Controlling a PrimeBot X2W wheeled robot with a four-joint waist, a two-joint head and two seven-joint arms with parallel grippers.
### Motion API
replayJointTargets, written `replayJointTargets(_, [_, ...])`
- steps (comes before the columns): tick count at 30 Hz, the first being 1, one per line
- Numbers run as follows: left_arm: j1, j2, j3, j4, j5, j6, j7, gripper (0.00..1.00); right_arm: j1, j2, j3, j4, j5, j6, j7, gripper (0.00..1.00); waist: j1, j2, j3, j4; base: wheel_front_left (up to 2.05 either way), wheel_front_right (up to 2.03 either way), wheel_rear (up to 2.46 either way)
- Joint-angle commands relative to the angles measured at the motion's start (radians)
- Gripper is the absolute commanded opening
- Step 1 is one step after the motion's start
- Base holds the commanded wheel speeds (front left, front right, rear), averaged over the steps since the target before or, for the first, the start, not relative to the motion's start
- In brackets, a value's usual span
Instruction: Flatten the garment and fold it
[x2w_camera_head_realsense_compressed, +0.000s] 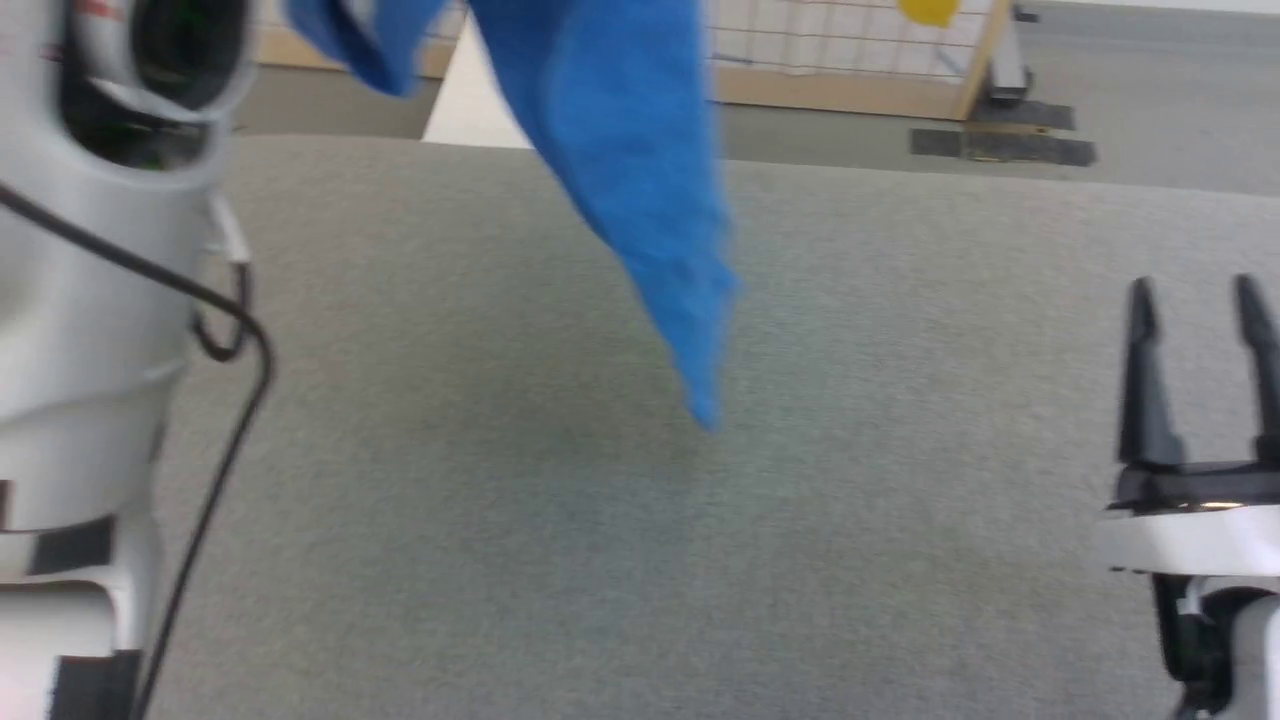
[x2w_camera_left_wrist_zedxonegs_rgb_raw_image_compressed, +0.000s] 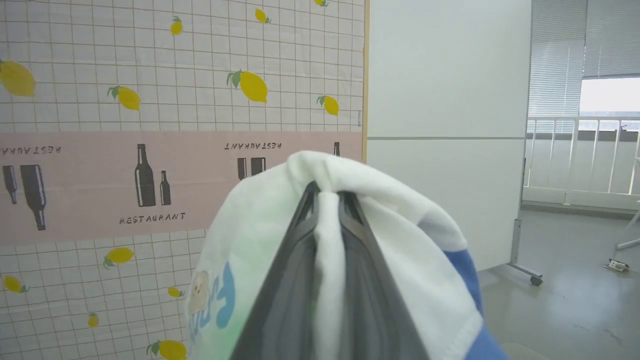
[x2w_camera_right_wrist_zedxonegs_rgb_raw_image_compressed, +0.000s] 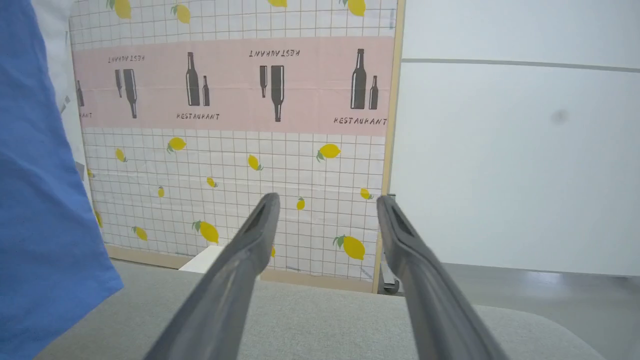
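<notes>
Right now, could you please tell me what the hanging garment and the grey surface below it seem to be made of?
The garment: soft matte knit, probably cotton; it bunches and drapes limply where the left claw pinches it. The grey surface: matte, finely speckled textile covering, perhaps felt or woven upholstery; what lies beneath cannot be told.

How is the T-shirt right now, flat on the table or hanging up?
Hanging up, bunched, not flat. The left gripper is shut on a pinch of the T-shirt, and its blue part dangles over the grey table.

Probably a lab: restaurant-print backdrop, wheeled white partition.
</notes>
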Motion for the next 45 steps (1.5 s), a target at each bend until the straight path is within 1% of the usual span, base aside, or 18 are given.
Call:
replayJointTargets(1, [-0.004, -0.022, -0.016, -0.011, -0.005, 0.006, 0.003, 0.00, -0.006, 0.000, -0.016, -0.012, 0.007, -0.002, -0.007, 1.00, 0.0001, -0.0001, 0.002, -0.050, 0.00, 0.00, 0.00])
replayJointTargets(3, [0.021, -0.049, -0.040, -0.022, -0.011, 0.011, 0.003, 0.00, -0.009, 0.000, -0.036, -0.022, 0.008, -0.002, -0.009, 1.00, 0.0001, -0.0001, 0.012, -0.066, 0.00, 0.00, 0.00])
replayJointTargets(7, [0.134, -0.110, -0.094, -0.048, -0.036, 0.020, -0.017, 0.00, -0.012, 0.000, -0.067, -0.028, 0.014, -0.002, -0.011, 1.00, 0.0001, -0.0001, 0.037, -0.108, 0.00, 0.00, 0.00])
replayJointTargets(12, [0.313, -0.157, -0.178, -0.050, -0.037, 0.022, -0.071, 0.00, -0.012, 0.000, -0.078, -0.031, 0.025, -0.002, -0.014, 1.00, 0.0001, -0.0001, 0.073, -0.148, 0.00, 0.00, 0.00])
replayJointTargets(14, [0.378, -0.155, -0.227, -0.025, -0.007, 0.012, -0.099, 0.00, -0.014, 0.000, -0.075, -0.032, 0.028, -0.002, -0.014, 1.00, 0.0001, -0.0001, 0.089, -0.161, 0.00, 0.00, 0.00])
replayJointTargets(18, [0.501, -0.148, -0.318, 0.093, 0.046, 0.011, -0.137, 0.00, -0.023, 0.000, -0.064, -0.030, 0.036, -0.002, -0.016, 1.00, 0.0001, -0.0001, 0.121, -0.183, 0.00, 0.00, 0.00])
replayJointTargets(21, [0.565, -0.137, -0.397, 0.220, 0.072, -0.005, -0.109, 0.00, -0.031, 0.000, -0.050, -0.024, 0.039, -0.002, -0.018, 1.00, 0.0001, -0.0001, 0.142, -0.192, 0.00, 0.00, 0.00])
replayJointTargets(23, [0.585, -0.132, -0.436, 0.293, 0.085, -0.023, -0.096, 0.00, -0.036, 0.000, -0.040, -0.017, 0.040, -0.002, -0.019, 1.00, 0.0001, -0.0001, 0.152, -0.195, 0.00, 0.00, 0.00])
replayJointTargets(25, [0.596, -0.144, -0.439, 0.346, 0.081, -0.023, -0.109, 0.00, -0.040, 0.000, -0.036, -0.011, 0.040, -0.002, -0.020, 1.00, 0.0001, -0.0001, 0.157, -0.193, 0.00, 0.00, 0.00])
replayJointTargets(26, [0.589, -0.158, -0.432, 0.378, 0.084, -0.024, -0.145, 0.45, -0.040, 0.000, -0.035, -0.005, 0.037, -0.002, -0.020, 1.00, 0.0001, -0.0001, 0.156, -0.184, 0.00, 0.00, 0.00])
replayJointTargets(27, [0.585, -0.165, -0.424, 0.386, 0.081, -0.025, -0.164, 1.00, -0.038, 0.000, -0.034, -0.002, 0.035, -0.002, -0.020, 1.00, 0.0001, -0.0001, 0.154, -0.179, 0.00, 0.00, 0.00])
replayJointTargets(29, [0.572, -0.177, -0.395, 0.389, 0.073, -0.022, -0.216, 1.00, -0.035, 0.000, -0.033, 0.003, 0.032, -0.002, -0.018, 1.00, 0.0001, -0.0001, 0.142, -0.166, 0.00, 0.00, 0.00])
replayJointTargets(31, [0.564, -0.176, -0.368, 0.376, 0.068, -0.024, -0.266, 1.00, -0.031, 0.000, -0.030, 0.008, 0.030, -0.002, -0.016, 1.00, 0.0001, -0.0001, 0.125, -0.154, 0.00, 0.00, 0.00])
replayJointTargets(34, [0.572, -0.152, -0.312, 0.324, 0.058, -0.010, -0.345, 1.00, -0.021, 0.000, -0.023, 0.016, 0.030, -0.002, -0.013, 1.00, 0.0001, -0.0001, 0.093, -0.136, 0.00, 0.00, 0.00])
replayJointTargets(37, [0.612, -0.096, -0.246, 0.240, 0.062, 0.029, -0.430, 1.00, -0.006, 0.000, -0.017, 0.021, 0.032, -0.002, -0.008, 1.00, 0.0001, -0.0001, 0.061, -0.120, 0.00, 0.00, 0.00])
replayJointTargets(40, [0.680, -0.020, -0.193, 0.154, 0.095, 0.084, -0.510, 1.00, 0.011, 0.000, -0.015, 0.023, 0.033, -0.002, -0.004, 1.00, 0.0001, -0.0001, 0.035, -0.110, 0.00, 0.00, 0.00])
replayJointTargets(42, [0.757, 0.026, -0.146, 0.086, 0.103, 0.128, -0.555, 1.00, 0.025, 0.000, -0.013, 0.022, 0.035, -0.002, -0.001, 1.00, 0.0001, -0.0001, 0.022, -0.104, 0.00, 0.00, 0.00])
replayJointTargets(45, [0.868, 0.072, -0.103, -0.009, 0.120, 0.153, -0.589, 1.00, 0.044, 0.000, -0.008, 0.019, 0.033, -0.002, 0.004, 1.00, 0.0001, -0.0001, 0.014, -0.096, 0.00, 0.00, 0.00])
